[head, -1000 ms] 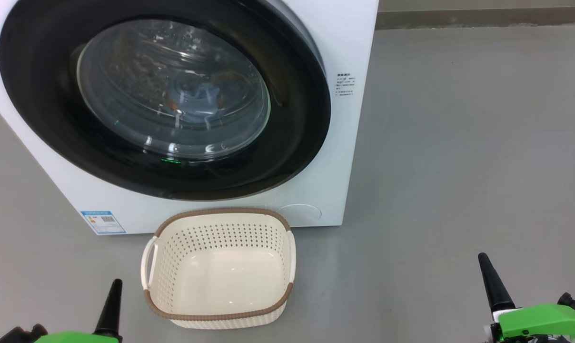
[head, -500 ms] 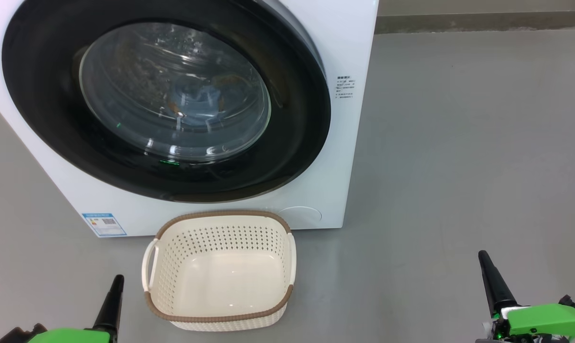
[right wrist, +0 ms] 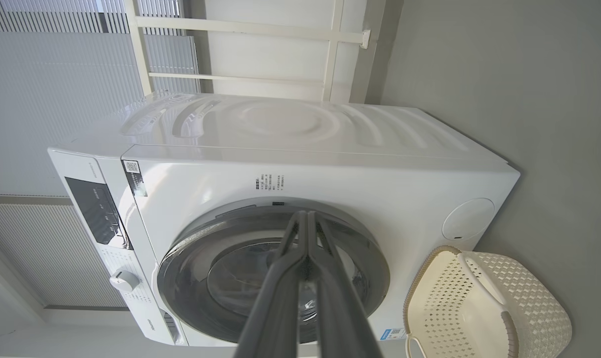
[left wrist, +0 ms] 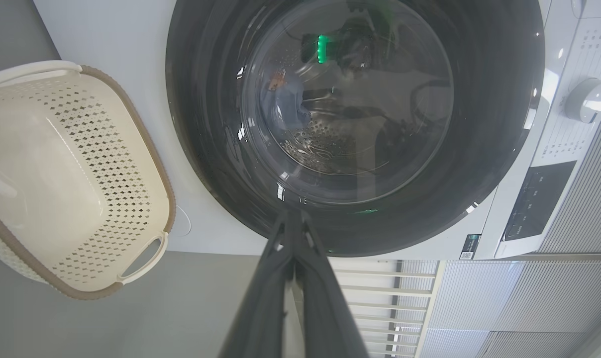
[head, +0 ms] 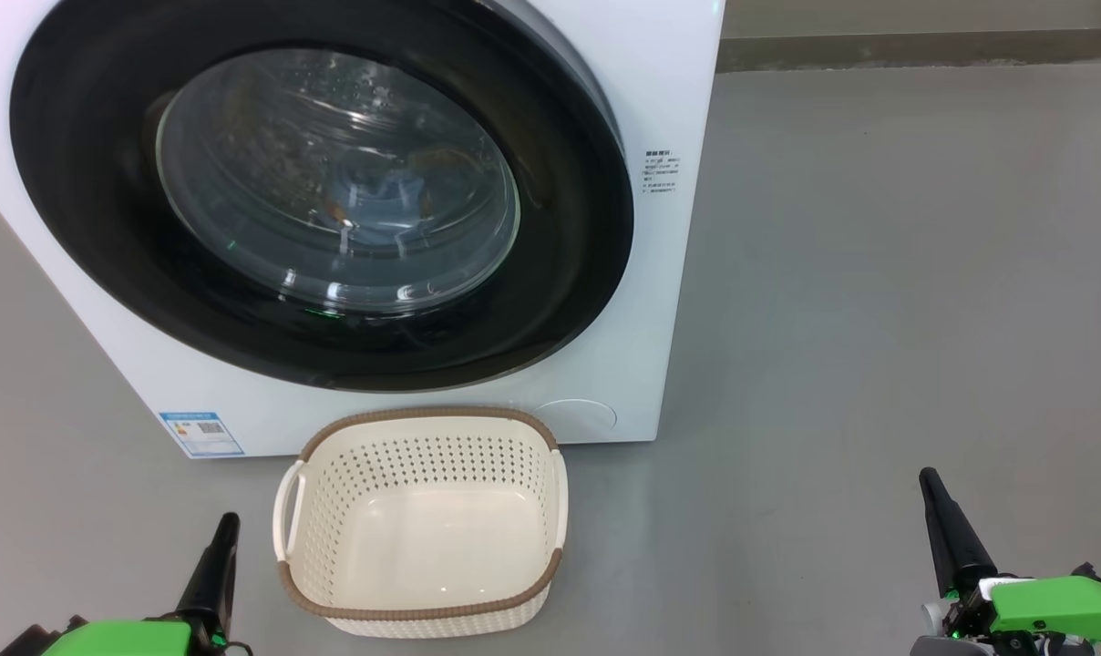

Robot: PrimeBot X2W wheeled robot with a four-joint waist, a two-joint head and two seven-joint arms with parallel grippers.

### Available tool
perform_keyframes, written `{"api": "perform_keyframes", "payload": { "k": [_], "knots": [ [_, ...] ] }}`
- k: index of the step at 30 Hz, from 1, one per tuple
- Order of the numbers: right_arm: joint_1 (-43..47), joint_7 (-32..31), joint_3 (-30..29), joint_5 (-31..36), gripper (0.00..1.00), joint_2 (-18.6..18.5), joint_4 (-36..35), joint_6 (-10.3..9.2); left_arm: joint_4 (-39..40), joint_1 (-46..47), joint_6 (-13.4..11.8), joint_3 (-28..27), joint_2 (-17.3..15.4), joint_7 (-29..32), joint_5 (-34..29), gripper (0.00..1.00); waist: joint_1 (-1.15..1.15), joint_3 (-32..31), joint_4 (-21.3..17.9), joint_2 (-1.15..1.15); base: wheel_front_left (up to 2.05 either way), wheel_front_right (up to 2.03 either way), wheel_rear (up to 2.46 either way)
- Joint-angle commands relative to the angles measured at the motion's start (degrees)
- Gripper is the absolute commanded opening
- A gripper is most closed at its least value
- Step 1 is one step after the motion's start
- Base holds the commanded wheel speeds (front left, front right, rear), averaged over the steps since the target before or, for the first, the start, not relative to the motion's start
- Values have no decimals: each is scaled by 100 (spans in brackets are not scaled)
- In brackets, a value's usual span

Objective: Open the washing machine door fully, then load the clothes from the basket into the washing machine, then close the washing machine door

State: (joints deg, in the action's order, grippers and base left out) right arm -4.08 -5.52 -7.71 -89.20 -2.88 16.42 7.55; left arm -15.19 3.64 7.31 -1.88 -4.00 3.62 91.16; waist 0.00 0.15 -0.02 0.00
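Note:
The white washing machine [head: 673, 292] stands ahead, and its washing machine door [head: 573, 273] lies flat against its front, black rim around clear glass. Through the glass I see clothes [head: 382, 187], light blue with orange, lying in the drum; they show again in the left wrist view as clothes [left wrist: 286, 102]. The cream basket [head: 423, 416] sits on the floor right before the machine with nothing in it. My left gripper [head: 228, 522] is shut, low and left of the basket. Far out to the basket's right, my right gripper [head: 927, 476] is shut too. Both hold nothing.
Grey floor [head: 879, 319] stretches wide to the machine's right, ending at a dark baseboard [head: 924, 46]. A blue label sticker [head: 201, 434] marks the machine's lower left. The control knob [left wrist: 590, 99] sits on the top panel. A white frame [right wrist: 260, 30] stands behind the machine.
The whole head picture has slid down a little, so the camera moved. Both grippers stay shut and have crept slightly up the view. Door and basket have not moved.

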Motion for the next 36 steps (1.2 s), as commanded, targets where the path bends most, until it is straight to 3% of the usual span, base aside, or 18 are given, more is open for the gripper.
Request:
{"api": "perform_keyframes", "payload": {
  "k": [1,36],
  "knots": [
    [-252,-62,116,-158,0,-6,-188,-6,99,264,11,-214,-69,61,157,0,0,-6,1,0,0,0,0],
    [-258,-103,108,-287,0,0,-201,-6,88,283,13,-260,-41,123,274,0,0,-14,2,0,0,0,0]
  ]
}}
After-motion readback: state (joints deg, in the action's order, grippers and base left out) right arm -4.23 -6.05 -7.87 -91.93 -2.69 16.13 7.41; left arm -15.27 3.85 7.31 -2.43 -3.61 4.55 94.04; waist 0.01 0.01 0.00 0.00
